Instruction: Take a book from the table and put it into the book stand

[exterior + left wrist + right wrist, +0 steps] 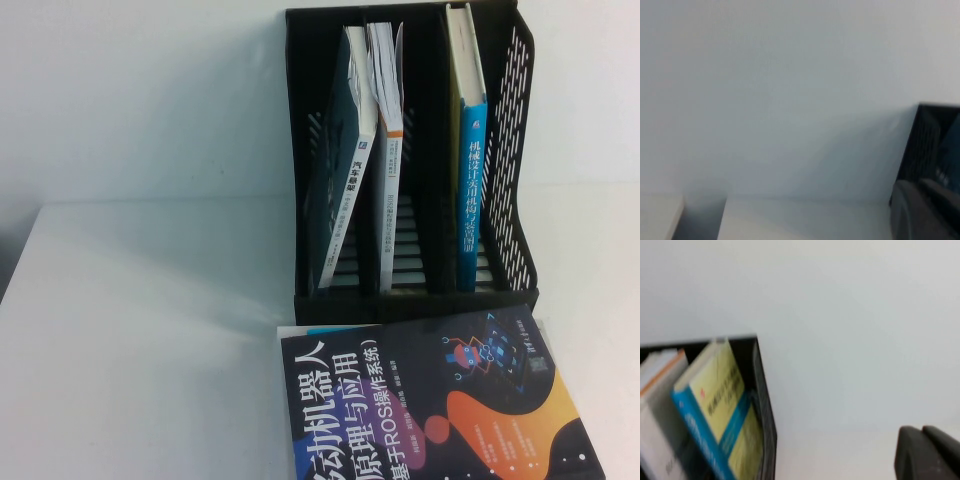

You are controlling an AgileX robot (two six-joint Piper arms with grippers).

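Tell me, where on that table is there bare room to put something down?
The white table is bare left of the book stand and the navy book. The stand's front is crowded: the navy book lies right against its base. The left claw and right claw show only in their wrist views.

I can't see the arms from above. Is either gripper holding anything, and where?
Neither is holding anything; left gripper and right gripper show only at the wrist views' edges; the book lies flat.
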